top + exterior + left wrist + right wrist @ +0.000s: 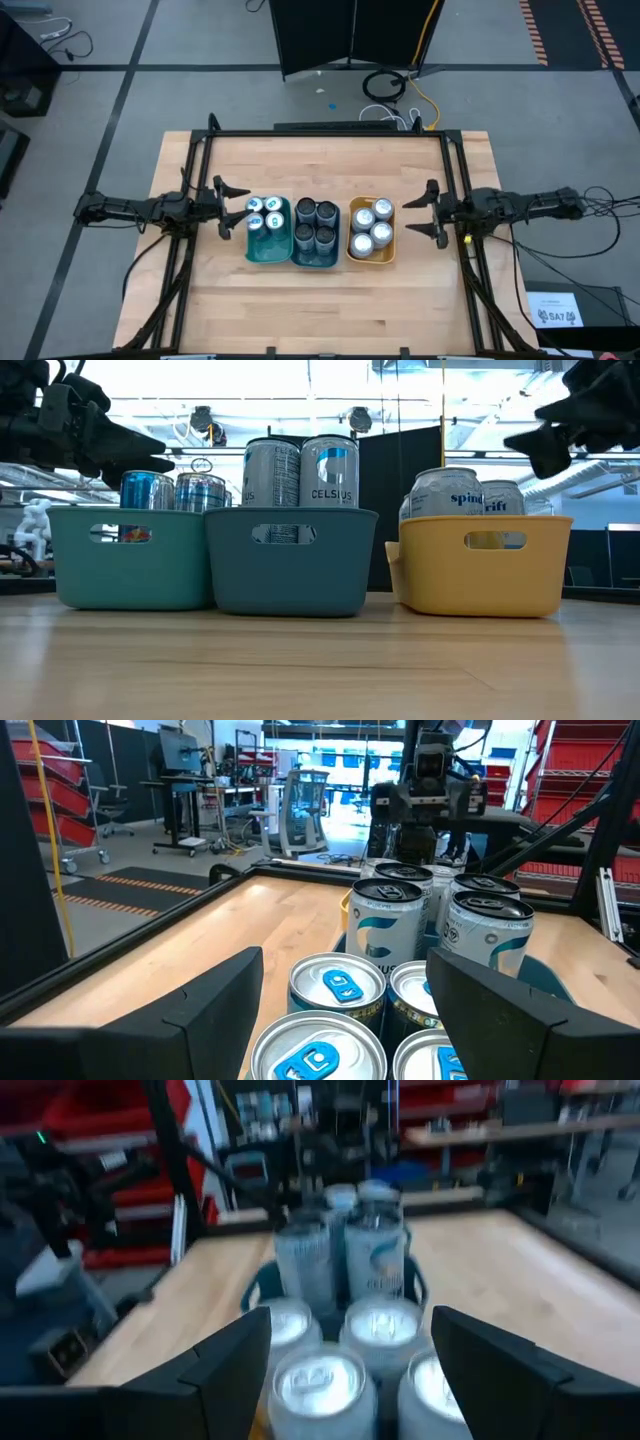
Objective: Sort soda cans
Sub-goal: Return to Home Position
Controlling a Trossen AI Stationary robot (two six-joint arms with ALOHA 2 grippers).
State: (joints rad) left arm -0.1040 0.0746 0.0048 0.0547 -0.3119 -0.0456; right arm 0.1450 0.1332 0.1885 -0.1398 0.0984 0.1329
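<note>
You have every can binned: three bins stand in a row, side by side, at the centre of the high view, on the wooden table [330, 310]. Four blue cans [257, 221] stand upright in the teal bin [262, 256] at the left of the row. Four dark-topped cans [326, 212] fill the middle bin [315, 263]; in the low view they rise well above its rim, taller than the others. Four silver cans [381, 234] sit in the yellow bin [371, 258] at the right of the row.

Your left gripper [236, 207] hovers at the teal bin's left edge, higher than its rim. Its jaws are spread wide and hold nothing, and its wrist view looks across the blue tops between the two fingers. Your right gripper [418, 215] hangs just right of the yellow bin, jaws likewise wide apart and empty. In the low view the two grippers show in the upper corners, above the bins and touching neither cans nor bins.
</note>
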